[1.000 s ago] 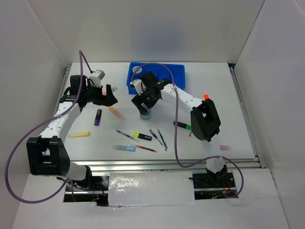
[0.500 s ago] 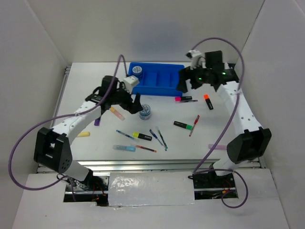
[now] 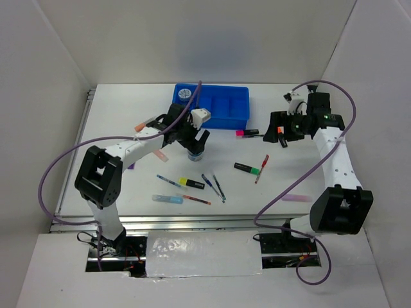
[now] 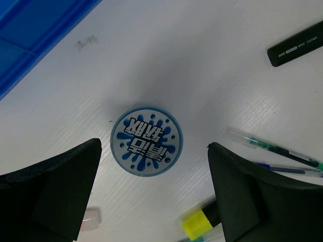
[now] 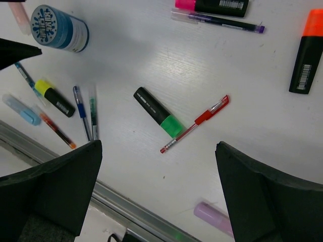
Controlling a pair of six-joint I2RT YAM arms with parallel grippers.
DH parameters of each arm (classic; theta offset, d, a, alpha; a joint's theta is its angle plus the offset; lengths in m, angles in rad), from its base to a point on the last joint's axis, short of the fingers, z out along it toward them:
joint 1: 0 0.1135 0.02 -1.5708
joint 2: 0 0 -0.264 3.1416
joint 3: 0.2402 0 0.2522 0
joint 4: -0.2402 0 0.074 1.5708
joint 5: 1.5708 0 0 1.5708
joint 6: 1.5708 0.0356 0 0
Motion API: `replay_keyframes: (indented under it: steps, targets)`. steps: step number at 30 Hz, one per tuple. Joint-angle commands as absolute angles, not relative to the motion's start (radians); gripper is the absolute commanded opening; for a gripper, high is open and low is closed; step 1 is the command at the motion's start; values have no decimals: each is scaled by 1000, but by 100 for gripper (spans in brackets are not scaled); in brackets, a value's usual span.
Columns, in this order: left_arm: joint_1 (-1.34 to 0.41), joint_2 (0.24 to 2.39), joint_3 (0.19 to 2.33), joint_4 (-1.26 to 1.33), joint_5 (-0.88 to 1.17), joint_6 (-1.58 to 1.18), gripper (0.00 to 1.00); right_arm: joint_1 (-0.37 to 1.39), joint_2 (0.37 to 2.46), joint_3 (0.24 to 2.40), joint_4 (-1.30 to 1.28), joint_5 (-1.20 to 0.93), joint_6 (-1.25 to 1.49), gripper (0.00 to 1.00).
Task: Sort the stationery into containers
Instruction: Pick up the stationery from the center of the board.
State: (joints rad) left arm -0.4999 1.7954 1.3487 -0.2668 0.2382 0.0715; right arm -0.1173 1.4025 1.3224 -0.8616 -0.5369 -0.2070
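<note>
Disc: the top face carries two lines of bold white Korean characters on a dark blue splash graphic. The wording cannot be made out with certainty.

Black marker: one line of small white print along the barrel, too small to read.

Orange highlighter: white barcode label on the black barrel, digits illegible.

Pink highlighter: white barcode label, illegible.

Yellow highlighter: faint white print, illegible.

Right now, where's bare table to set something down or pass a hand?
Free: far-left corner beside the blue tray; near edge between the green highlighter and purple marker. Crowded: centre, from the round tub down through the yellow highlighter and pens.
</note>
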Motion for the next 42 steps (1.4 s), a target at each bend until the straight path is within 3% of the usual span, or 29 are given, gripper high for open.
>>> replay_keyframes:
  steps: [1,20,33,37,40,41,42]
  targets:
    - [-541,1821,1390,-250,152,106,99,-132,1370,1327,-884,-594,-225,100]
    - [-551,1861,1397,-232,29,75,99,-152,1388,1293,-882,-626,-238,100]
    - [-522,1924,1431,-290,126,38,95,-155,1408,1295,-893,-627,-253,99]
    - [-508,1934,1443,-298,138,35,84,-155,1416,1295,-890,-634,-250,99]
    - [-493,1921,1454,-298,138,26,68,-155,1419,1293,-887,-635,-249,98]
    - [-482,1907,1465,-302,143,20,58,-155,1420,1290,-888,-638,-249,98]
    - [-476,1907,1474,-302,143,20,58,-155,1420,1290,-888,-640,-249,98]
